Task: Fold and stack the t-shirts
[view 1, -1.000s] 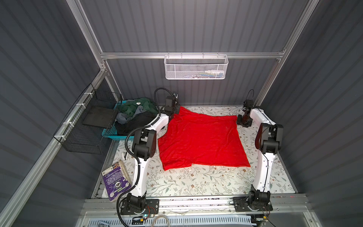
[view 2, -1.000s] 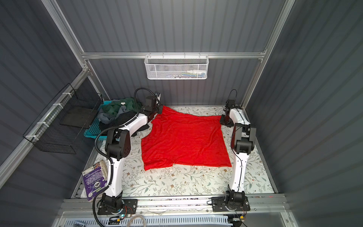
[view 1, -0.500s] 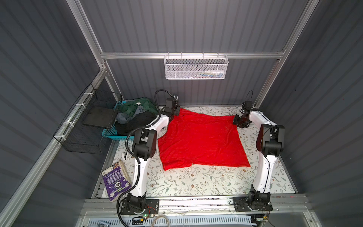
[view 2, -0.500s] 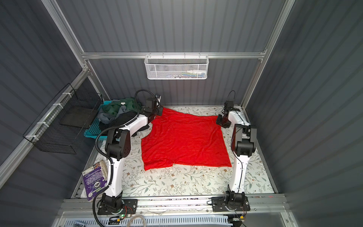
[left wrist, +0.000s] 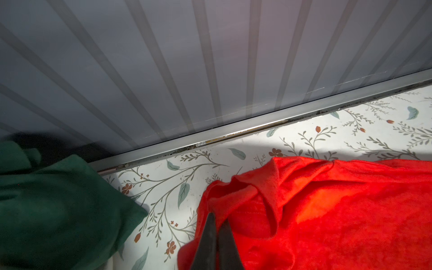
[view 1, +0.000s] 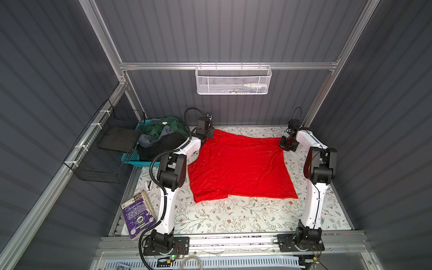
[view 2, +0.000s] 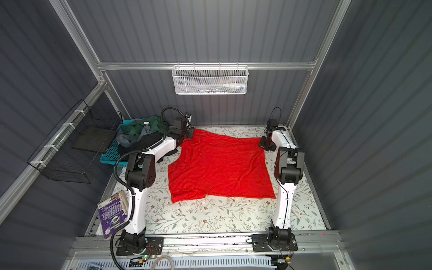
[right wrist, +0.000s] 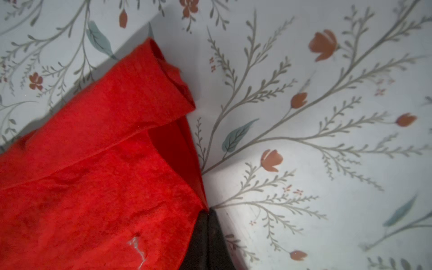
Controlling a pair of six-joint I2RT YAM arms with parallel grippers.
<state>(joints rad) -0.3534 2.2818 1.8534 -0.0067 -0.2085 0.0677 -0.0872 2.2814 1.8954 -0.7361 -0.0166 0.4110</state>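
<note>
Though unreadable, print on purple book [view 1: 138,216]

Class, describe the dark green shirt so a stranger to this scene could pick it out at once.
At the far left corner of the floral table stands a teal basket heaped with clothes. The dark green shirt tops the heap, nearest the back wall. It alone is green; grey cloth and black cloth lie below it.

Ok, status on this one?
Left gripper shut on red t-shirt, far corner. Right gripper shut on the other far corner. Shirt flat, unfolded. Nothing in the way.
</note>
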